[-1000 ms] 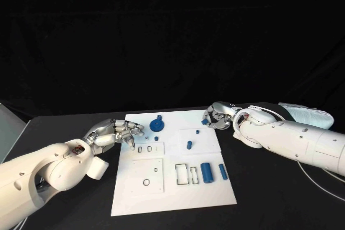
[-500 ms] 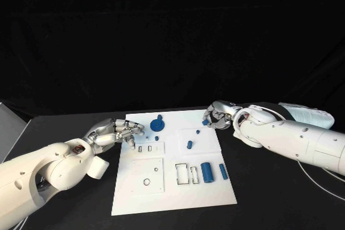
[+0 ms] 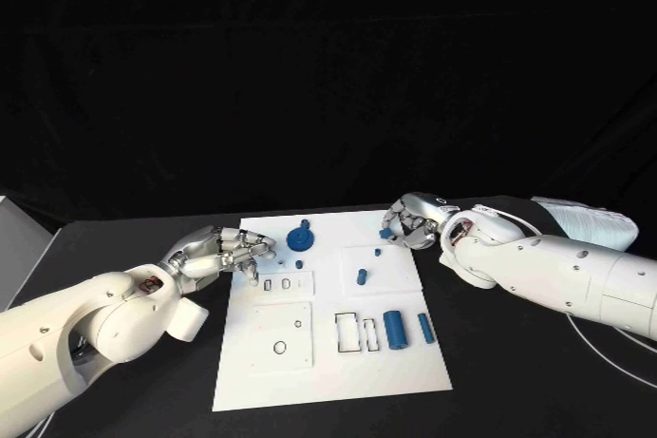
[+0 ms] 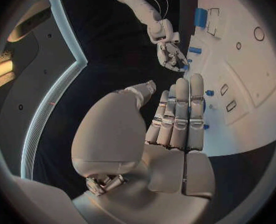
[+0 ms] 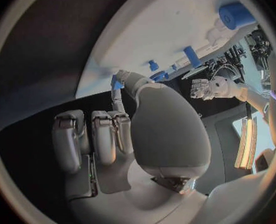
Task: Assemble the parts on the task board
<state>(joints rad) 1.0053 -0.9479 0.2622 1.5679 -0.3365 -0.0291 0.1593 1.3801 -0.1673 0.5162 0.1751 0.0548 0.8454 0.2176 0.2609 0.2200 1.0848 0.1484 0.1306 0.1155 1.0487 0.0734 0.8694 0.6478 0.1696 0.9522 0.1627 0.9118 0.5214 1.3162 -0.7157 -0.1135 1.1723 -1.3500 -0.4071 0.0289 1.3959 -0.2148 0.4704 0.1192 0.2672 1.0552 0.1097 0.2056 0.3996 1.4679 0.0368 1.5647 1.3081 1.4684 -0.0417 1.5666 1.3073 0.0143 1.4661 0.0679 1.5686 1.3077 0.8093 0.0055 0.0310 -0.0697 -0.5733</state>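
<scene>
The white task board lies mid-table, with a blue disc at its far end. A small peg stands mid-board, and two blue cylinders lie near its right edge. My right hand hovers at the board's far right edge. It pinches a small blue part, also seen in the right wrist view, between thumb and a finger. My left hand hangs over the board's left edge, fingers straight and together, thumb apart, holding nothing. Tiny blue parts lie just beyond its fingertips.
Rectangular slots and round holes mark the board's near half. Black table surrounds the board. A grey panel edge stands at the far left.
My right hand has shifted slightly toward the board with the small blue part. The left hand has barely moved.
</scene>
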